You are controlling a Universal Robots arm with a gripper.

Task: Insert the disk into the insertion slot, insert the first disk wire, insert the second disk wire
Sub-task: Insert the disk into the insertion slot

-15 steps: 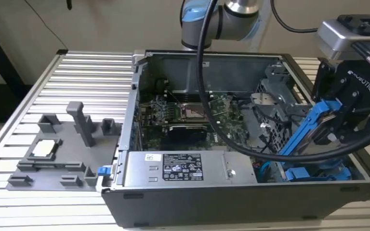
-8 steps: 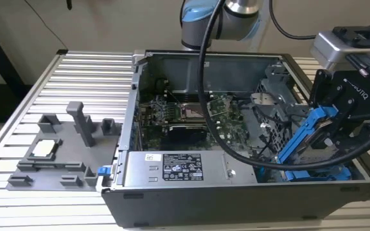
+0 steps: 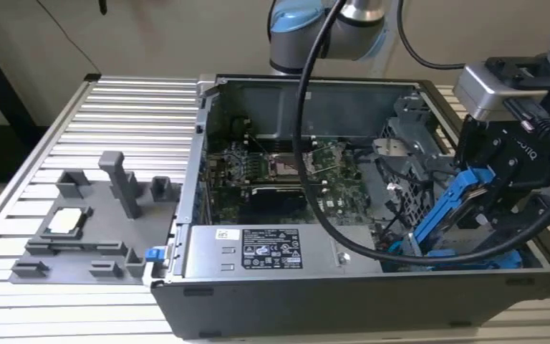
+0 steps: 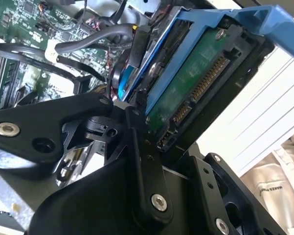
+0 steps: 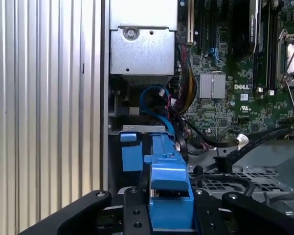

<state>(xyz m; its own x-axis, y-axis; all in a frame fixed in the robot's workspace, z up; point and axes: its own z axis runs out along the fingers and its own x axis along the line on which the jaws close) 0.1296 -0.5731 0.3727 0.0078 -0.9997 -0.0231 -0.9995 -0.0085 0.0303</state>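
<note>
I read the tool (image 5: 169, 218) as clamped on the disk (image 5: 167, 166), its blue frame between the fingers (image 5: 135, 215). The disk hangs steeply tilted below the tool, lower end at the slot (image 3: 480, 259) in the computer case (image 3: 285, 301), not seated.

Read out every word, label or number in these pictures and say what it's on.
No label text is legible; logos are noted, not spelled out.
Power-supply box, white labels: print too small to read.
Motherboard: a short white logo; other markings too small to read.
Gripper, shut on the disk: a white logo on its black body in the exterior view; the disk's green board shows no legible print.
</note>
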